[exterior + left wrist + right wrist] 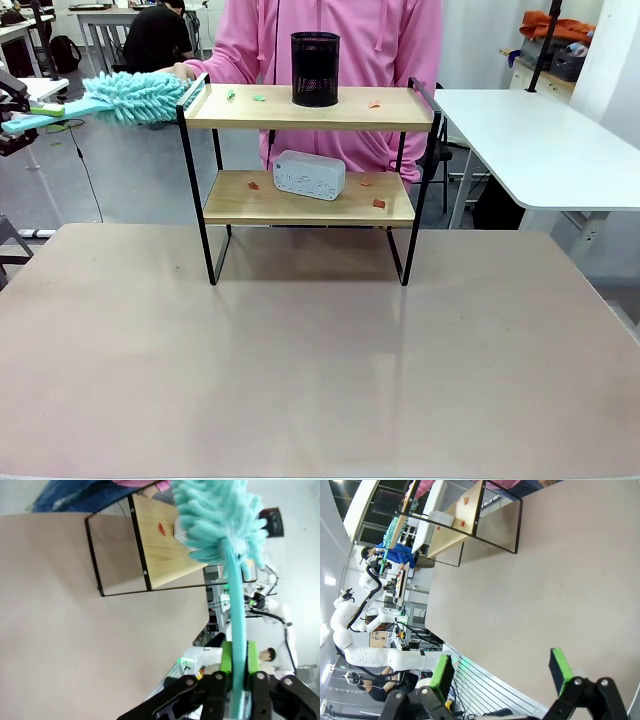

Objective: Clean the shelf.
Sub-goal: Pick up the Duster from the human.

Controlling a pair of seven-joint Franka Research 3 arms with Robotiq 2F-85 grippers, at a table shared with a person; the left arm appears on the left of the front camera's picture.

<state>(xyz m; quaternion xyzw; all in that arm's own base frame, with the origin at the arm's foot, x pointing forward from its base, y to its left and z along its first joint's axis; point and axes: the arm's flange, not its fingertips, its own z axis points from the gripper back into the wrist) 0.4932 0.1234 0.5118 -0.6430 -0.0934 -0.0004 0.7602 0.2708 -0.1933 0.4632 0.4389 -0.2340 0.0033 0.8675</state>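
The shelf point(310, 107) stands at the table's far side, two wooden boards on a black frame, also seen in the left wrist view point(155, 545) and the right wrist view point(465, 515). A black mesh cup point(315, 69) and small red and green scraps point(258, 98) lie on the top board; a white speaker point(309, 174) and red scraps point(379, 203) on the lower one. My left gripper point(240, 690) is shut on the handle of a turquoise fluffy duster point(135, 96), whose head hangs just left of the top board. My right gripper point(502, 672) stands open over the table.
A person in a pink hoodie point(330, 40) stands right behind the shelf, one hand point(181, 71) near its top left corner. The brown table point(320, 370) spreads bare in front of the shelf. A white side table point(540, 150) stands at the right.
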